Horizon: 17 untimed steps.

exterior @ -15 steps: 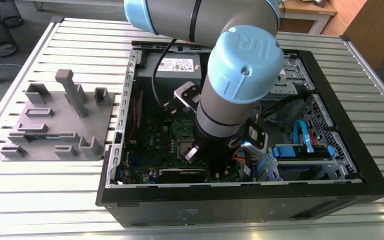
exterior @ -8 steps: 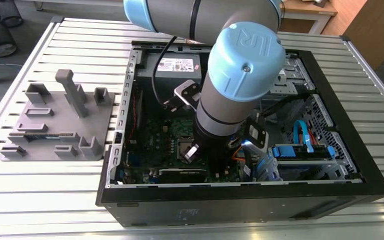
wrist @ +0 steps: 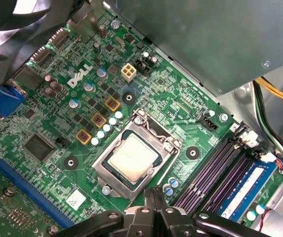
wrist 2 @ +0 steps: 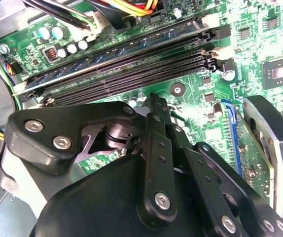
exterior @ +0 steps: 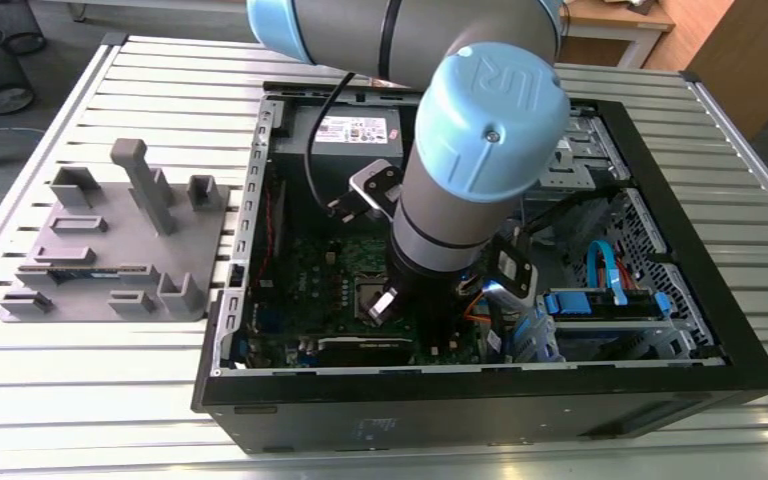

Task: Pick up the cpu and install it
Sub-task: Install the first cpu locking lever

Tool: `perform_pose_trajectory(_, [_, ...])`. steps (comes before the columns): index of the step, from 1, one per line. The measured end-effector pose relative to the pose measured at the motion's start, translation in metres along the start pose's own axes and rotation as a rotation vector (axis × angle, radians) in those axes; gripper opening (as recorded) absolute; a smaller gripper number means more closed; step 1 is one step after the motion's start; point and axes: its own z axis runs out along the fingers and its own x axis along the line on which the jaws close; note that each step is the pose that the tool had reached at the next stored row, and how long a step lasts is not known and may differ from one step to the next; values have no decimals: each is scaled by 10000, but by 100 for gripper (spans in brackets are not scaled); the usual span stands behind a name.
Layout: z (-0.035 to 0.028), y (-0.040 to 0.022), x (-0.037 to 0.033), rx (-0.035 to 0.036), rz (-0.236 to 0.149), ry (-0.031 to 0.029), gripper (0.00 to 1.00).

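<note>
The cpu (wrist: 133, 160), a small square chip with a pale metal top, lies flat in the motherboard socket with the silver socket frame (wrist: 109, 173) around it. My gripper (wrist: 154, 191) hovers just off one corner of that frame, its two thin fingers pressed together with nothing between them. In the second wrist view the gripper (wrist 2: 154, 101) shows from behind, its black linkage arms folded inward above the memory slots (wrist 2: 131, 69). In the exterior view the arm reaches down into the open computer case, and the gripper (exterior: 384, 305) sits low over the green motherboard (exterior: 311, 265).
A grey fixture plate (exterior: 104, 250) with upright posts stands on the slatted table at the exterior view's left. Inside the case (exterior: 491, 390) are the power supply (exterior: 351, 130), blue cables (exterior: 598, 265) and a drive bay. A blue memory stick (wrist: 247, 185) sits in one slot.
</note>
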Motion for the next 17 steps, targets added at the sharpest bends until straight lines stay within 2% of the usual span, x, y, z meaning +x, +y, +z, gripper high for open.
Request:
perform_pose_trajectory(3, [0, -1, 0, 84, 50, 60, 11])
perform_pose_trajectory(12, [-5, 3, 3, 90, 72, 60, 11])
perform_pose_trajectory(17, [-61, 10, -1, 90, 77, 57, 11])
